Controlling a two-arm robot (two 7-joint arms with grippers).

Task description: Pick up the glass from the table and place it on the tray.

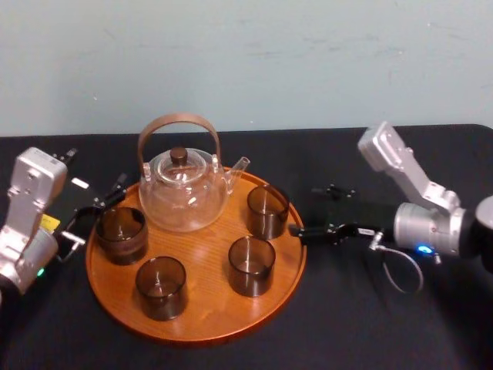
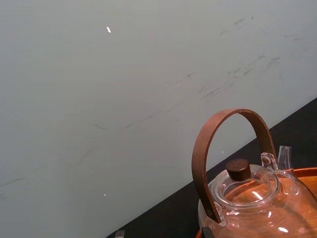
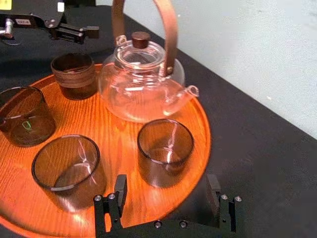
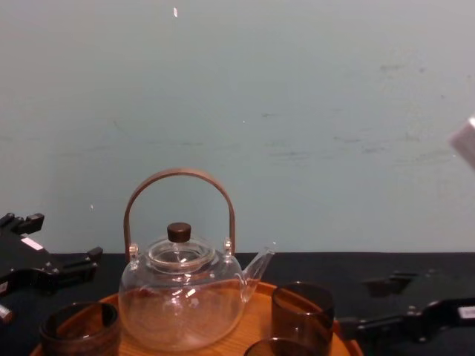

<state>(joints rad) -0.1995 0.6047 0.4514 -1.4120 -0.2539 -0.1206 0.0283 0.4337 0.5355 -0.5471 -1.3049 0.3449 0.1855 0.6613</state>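
A smoky brown glass (image 1: 267,211) (image 3: 165,150) stands upright at the back right of the round wooden tray (image 1: 202,327) (image 3: 115,130). My right gripper (image 1: 306,211) (image 3: 166,192) hovers just off the tray's right rim, level with this glass. It is open. Its two black fingers (image 3: 119,190) are spread wider than the glass and touch nothing. My left gripper (image 1: 102,203) (image 3: 74,31) rests over the black table (image 1: 370,324) beside the tray's left rim, near another glass (image 1: 122,233).
A clear glass teapot (image 1: 185,193) (image 4: 182,297) (image 2: 252,198) with a brown arched handle sits at the back of the tray. Two more glasses (image 1: 161,287) (image 1: 251,265) stand at the tray's front. A pale wall rises behind the table.
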